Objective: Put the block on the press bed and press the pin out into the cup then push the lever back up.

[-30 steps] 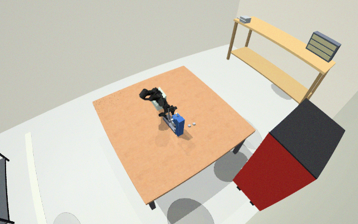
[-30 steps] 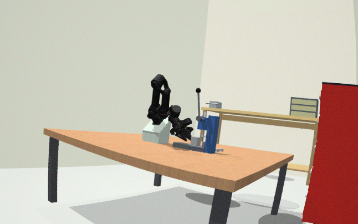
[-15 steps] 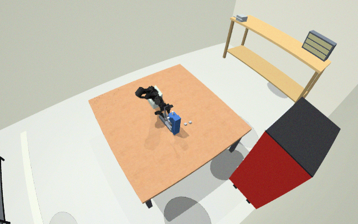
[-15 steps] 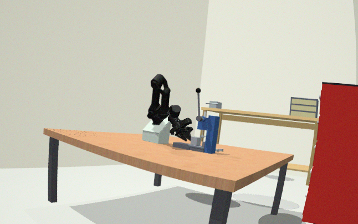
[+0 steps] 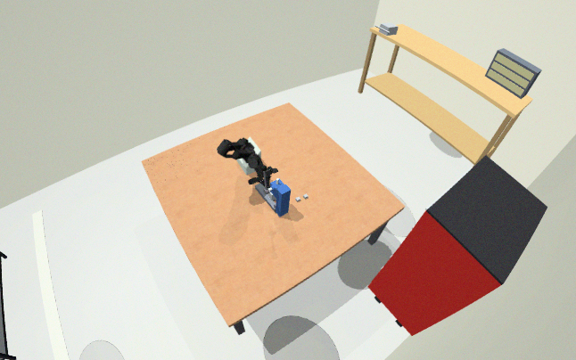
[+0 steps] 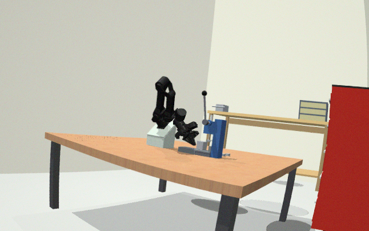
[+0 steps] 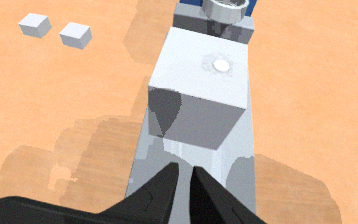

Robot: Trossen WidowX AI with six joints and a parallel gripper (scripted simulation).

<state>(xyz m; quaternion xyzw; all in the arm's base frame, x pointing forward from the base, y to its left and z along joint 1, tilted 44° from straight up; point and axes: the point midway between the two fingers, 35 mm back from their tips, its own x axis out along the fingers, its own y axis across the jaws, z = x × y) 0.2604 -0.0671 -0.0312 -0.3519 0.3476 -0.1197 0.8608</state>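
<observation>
Red cabinet (image 5: 441, 272) (image 6: 343, 160) — 1 wooden shelf (image 5: 446, 60) (image 6: 268, 118)

At the wrist view's top edge, the blue press frame (image 7: 190, 2) and the pale ring (image 7: 224, 13) are cut off, and the end effector (image 7: 185, 167) runs out of the bottom. The punch tip cannot be made out in the exterior view. The red cabinet (image 6: 345, 154) is cropped at the exterior view's right edge. In the top view, a dark-framed object (image 5: 3, 307) is cut off at lower left.
</observation>
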